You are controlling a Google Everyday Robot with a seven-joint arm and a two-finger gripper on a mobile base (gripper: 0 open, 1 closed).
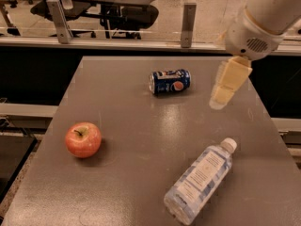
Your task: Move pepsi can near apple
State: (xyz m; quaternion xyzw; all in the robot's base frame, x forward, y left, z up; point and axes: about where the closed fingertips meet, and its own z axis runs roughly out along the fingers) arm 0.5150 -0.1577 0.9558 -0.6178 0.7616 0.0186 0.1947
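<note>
Nearest me on the tabletop [136, 126] lies a clear water bottle [200, 186], its cap pointing far-right. Further back, near the left edge, sits the apple [83, 139], stem up. Beyond it the gripper [227, 84] hangs over the right side, holding nothing; I cannot tell whether it is open or closed. The pepsi can [170, 81] lies on its side near the gripper's left, well apart from the apple.

White arm [263, 18] at upper right, gripper [225, 86] angled down-left, apparently hanging in mid-air
</note>
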